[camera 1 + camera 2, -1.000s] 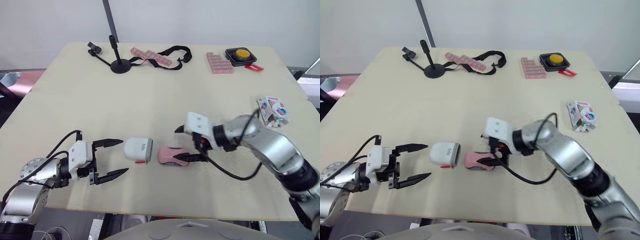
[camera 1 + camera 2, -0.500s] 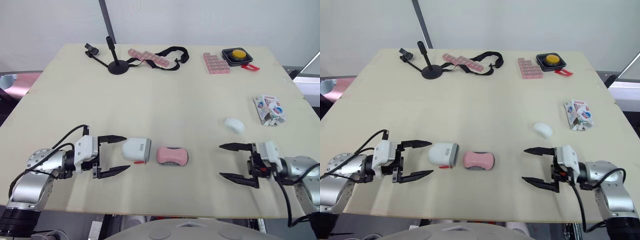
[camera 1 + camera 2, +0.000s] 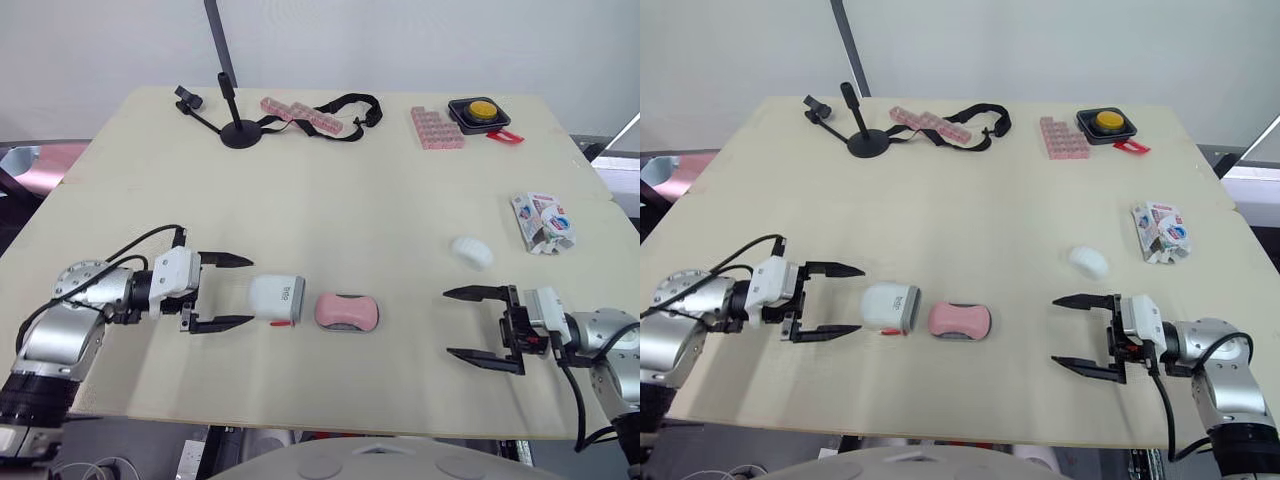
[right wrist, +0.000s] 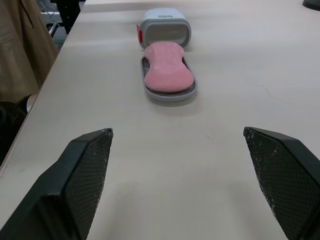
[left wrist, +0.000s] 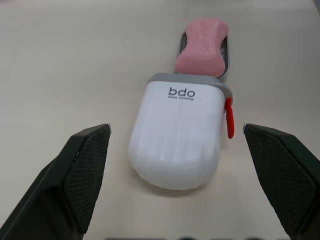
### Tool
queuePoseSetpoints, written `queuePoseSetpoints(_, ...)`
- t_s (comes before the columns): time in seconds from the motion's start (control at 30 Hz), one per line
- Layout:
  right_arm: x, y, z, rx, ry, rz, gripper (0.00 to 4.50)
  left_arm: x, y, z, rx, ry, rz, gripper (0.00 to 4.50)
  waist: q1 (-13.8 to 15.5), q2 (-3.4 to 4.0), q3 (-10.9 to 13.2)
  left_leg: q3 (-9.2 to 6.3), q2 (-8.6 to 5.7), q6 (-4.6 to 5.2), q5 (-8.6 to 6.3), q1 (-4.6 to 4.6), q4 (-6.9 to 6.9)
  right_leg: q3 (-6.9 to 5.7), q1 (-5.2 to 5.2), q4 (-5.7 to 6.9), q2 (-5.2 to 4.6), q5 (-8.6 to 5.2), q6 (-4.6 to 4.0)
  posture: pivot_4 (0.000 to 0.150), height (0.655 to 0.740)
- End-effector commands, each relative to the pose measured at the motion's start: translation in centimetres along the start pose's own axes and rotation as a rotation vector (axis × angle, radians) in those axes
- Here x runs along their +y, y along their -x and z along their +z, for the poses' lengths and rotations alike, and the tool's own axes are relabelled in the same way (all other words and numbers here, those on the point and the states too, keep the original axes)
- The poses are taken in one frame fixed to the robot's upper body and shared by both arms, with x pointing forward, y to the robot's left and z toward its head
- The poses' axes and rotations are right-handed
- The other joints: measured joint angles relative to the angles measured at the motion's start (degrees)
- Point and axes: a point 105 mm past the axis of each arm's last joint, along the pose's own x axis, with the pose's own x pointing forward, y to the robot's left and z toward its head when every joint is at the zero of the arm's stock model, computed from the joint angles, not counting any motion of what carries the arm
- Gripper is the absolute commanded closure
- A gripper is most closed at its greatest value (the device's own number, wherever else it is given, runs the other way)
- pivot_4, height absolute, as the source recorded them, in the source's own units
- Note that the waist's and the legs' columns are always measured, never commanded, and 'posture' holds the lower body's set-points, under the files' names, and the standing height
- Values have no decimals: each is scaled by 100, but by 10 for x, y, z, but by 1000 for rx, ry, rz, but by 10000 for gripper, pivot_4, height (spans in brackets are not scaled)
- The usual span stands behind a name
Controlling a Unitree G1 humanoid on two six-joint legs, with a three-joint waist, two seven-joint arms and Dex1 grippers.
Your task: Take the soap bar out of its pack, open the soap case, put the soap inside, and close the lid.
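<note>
A pink soap bar (image 3: 346, 310) lies on the grey tray (image 4: 170, 95) of the soap case near the table's front middle. The case's white cover (image 3: 277, 299), with a red tab, lies just to its left, its mouth facing the tray. My left gripper (image 3: 251, 290) is open, its fingertips level with the cover's closed end and not touching it. My right gripper (image 3: 447, 322) is open and empty, well to the right of the soap. A crumpled soap pack (image 3: 541, 221) lies at the right edge, with a small white oval lump (image 3: 471, 251) beside it.
At the back stand a black stand (image 3: 238, 130), a pink strip (image 3: 300, 113), a black strap (image 3: 350, 103), a pink block (image 3: 436, 127) and a yellow button box (image 3: 482, 108). The table's front edge (image 3: 320, 432) runs close below both grippers.
One second ago my right gripper was at the pink soap; it has since drawn back to the front right, open. My left gripper has come closer to the white cover.
</note>
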Motion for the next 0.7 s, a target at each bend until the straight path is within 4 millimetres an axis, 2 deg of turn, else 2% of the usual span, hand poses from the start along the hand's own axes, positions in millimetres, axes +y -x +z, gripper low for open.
queuePoseSetpoints(0.03,-2,-2,9,-6,32,6,315,7,-2,-2,37,-31,-28,0,-1,0,0,0,1,0,0,-1,0,0,-1,0,1,0,0,1500,7395)
queuePoseSetpoints(0.43,5,-1,8,16,21,-18,315,8,-22,-6,98,14,-219,0,4,0,0,-2,-3,-4,2,-8,1,-4,-2,-1,-4,0,0,1500,7395)
queuePoseSetpoints(0.7,5,-1,10,28,22,-30,315,9,-37,-12,98,-23,-214,0,12,0,0,-7,-4,-3,1,-12,1,-3,0,-4,-6,0,0,1500,7395)
